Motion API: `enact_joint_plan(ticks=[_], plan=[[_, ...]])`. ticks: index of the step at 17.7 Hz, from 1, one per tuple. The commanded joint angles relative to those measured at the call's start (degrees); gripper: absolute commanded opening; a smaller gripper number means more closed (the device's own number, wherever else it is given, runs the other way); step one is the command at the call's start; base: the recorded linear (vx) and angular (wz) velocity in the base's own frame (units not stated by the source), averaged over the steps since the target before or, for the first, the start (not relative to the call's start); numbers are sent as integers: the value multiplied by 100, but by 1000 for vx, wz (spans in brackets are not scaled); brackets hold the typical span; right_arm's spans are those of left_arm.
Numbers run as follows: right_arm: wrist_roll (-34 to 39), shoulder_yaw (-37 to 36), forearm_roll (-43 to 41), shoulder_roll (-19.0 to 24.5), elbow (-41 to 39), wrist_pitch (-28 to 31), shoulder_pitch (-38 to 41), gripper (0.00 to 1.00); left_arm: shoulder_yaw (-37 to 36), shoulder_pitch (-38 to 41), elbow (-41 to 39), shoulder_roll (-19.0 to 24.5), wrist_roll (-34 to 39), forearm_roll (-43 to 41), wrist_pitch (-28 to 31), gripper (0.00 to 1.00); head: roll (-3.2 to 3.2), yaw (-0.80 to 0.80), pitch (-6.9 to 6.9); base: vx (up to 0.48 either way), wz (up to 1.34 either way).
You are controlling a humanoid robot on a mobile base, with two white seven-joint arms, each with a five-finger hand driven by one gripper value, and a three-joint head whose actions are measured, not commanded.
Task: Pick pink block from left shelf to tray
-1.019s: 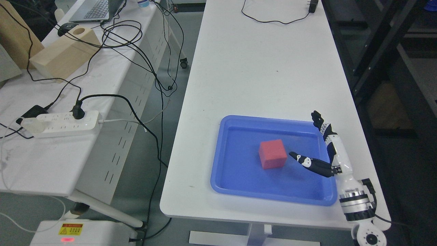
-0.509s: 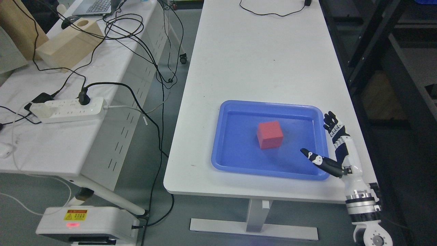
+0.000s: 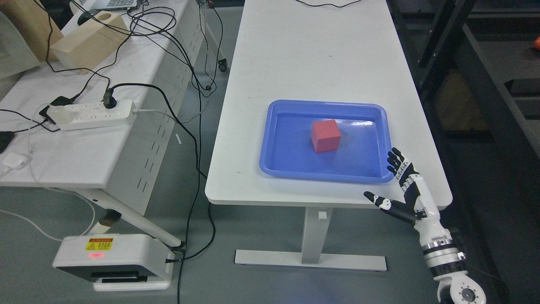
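the pink block sits in the blue tray on the counter. the right hand hovers near the tray's corner, fingers spread, holding nothing.

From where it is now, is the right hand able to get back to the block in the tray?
Probably yes: the right hand is open beside the tray, and nothing stands between it and the block.

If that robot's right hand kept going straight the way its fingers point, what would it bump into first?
Probably the near right corner of the blue tray: the open right hand points up and slightly left at it. Depth is unclear, so it might pass above. The block lies well left.
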Motion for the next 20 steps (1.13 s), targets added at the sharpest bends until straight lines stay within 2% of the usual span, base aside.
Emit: enact_joint_plan(ticks=[1,11,20], plan=[[151,-49,103,-100,4,163,-8,99,0,114,-100,100,-1,0,1,100,0,0,0,-195,-39],[142,-172,94,-100,4,163,-8,99,0,114,-100,100,-1,0,1,100,0,0,0,-154,19],[142,-172,94,-100,4,163,0,99,0,114,-100,100,-1,0,1,100,0,0,0,-64,-3]])
